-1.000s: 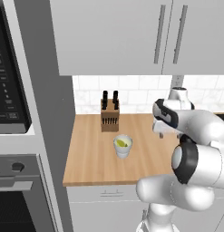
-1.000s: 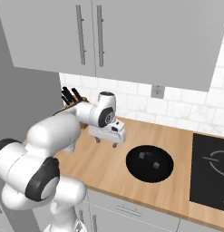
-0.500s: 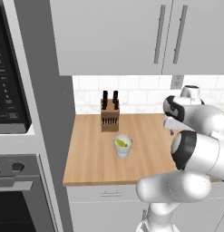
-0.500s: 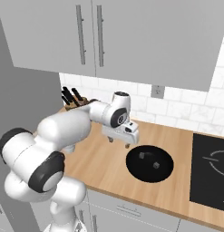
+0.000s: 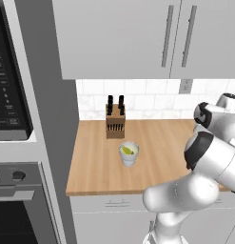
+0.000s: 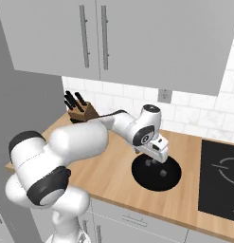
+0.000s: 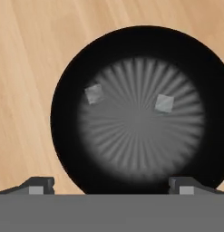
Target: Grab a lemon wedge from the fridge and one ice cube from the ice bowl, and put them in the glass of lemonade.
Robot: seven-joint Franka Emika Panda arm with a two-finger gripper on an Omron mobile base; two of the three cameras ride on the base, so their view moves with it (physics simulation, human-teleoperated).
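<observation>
Now the hand (image 7: 111, 186) hangs over the black ice bowl (image 7: 68, 72) on the wooden surface (image 7: 27, 54), its fingertips spread wide and holding nothing. Two ice cubes lie apart inside, one at ten o'clock (image 7: 93, 94) and one at two o'clock (image 7: 164, 103). Each looks small, hard and probably slippery (light too), so I would pinch one across its flat sides; the glass of lemonade (image 5: 129, 153) already holds a lemon wedge (image 5: 128, 150).
</observation>
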